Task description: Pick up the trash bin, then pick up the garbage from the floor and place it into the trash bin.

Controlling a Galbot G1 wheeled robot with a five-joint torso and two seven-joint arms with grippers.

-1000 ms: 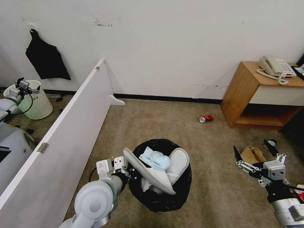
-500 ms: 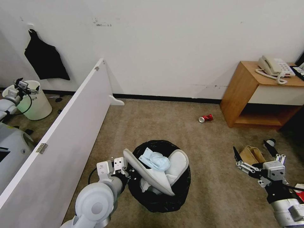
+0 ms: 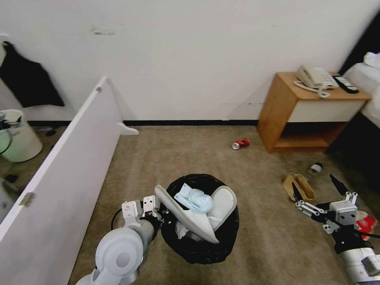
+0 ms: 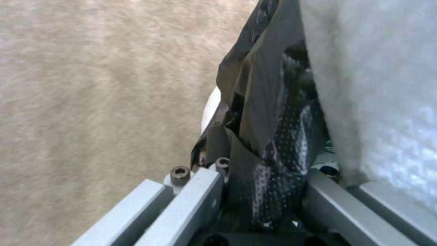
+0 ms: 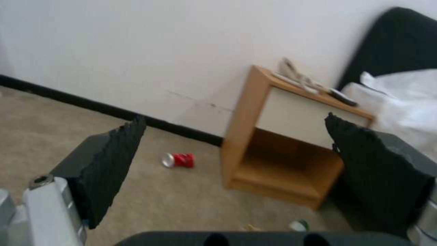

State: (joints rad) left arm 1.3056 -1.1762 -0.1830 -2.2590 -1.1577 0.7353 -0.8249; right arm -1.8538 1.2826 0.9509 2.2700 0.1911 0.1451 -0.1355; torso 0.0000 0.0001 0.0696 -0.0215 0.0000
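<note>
View swung right since a moment ago; robot turned, litter itself unmoved. Left claw (image 3: 152, 215) clamped on crinkly black-bagged rim of trash bin (image 3: 206, 241), held low at centre, white slippers (image 3: 221, 204) and blue mask (image 3: 198, 198) inside. Right claw (image 3: 320, 194) spread wide, empty, near brown paper bag (image 3: 299, 186). Red can (image 3: 240, 143) by wooden nightstand (image 3: 277, 114).
</note>
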